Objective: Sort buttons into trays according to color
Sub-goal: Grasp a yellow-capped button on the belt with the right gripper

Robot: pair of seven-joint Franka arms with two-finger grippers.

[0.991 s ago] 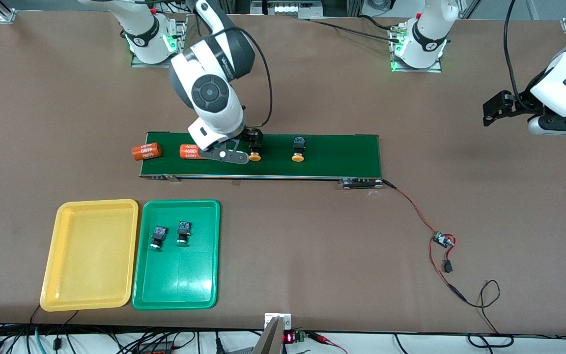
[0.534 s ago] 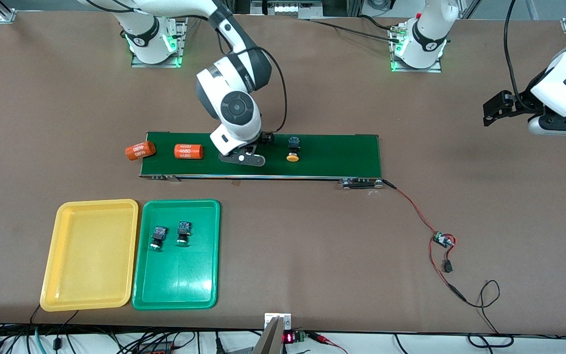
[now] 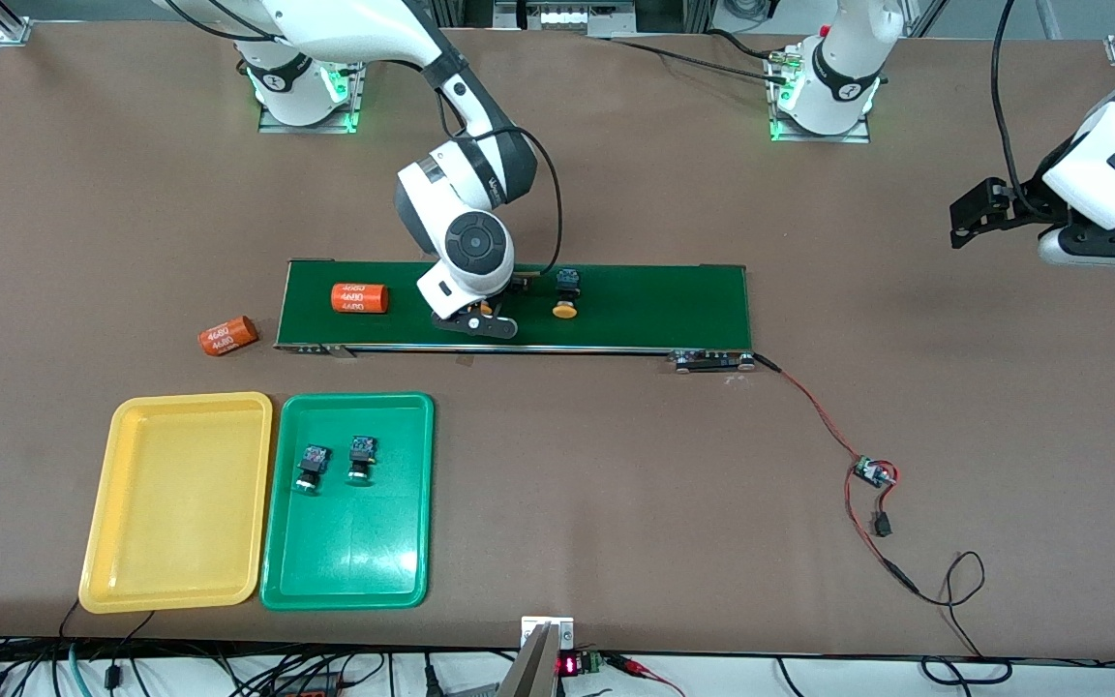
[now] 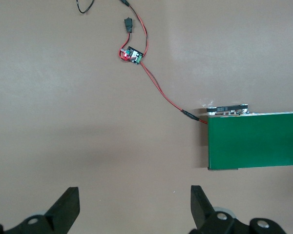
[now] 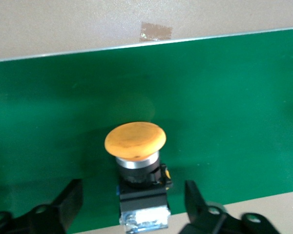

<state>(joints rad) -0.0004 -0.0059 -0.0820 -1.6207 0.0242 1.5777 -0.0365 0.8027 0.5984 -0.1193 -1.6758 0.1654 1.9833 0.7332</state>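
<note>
On the dark-green belt [image 3: 654,300] lies a yellow-orange button [image 5: 135,140], cap toward the front camera. My right gripper [image 5: 133,191] is low over it and open, one finger on each side of its black body with a gap on both sides. In the front view the right gripper [image 3: 476,319] hides most of that button. A second yellow-orange button [image 3: 567,296] lies on the belt beside it, toward the left arm's end. Two green buttons [image 3: 311,468] [image 3: 361,458] lie in the green tray [image 3: 349,571]. The yellow tray [image 3: 180,503] holds nothing. My left gripper [image 4: 134,207] waits open above bare table.
One orange cylinder [image 3: 359,297] rides on the belt beside the right gripper, toward the right arm's end. Another orange cylinder [image 3: 227,335] lies on the table just off that end of the belt. A red-and-black cable with a small board [image 3: 872,472] runs from the belt's other end.
My right gripper shifted along the belt and dropped over the first yellow-orange button. Buttons and cylinders drifted toward the right arm's end, and one cylinder rolled off onto the table.
</note>
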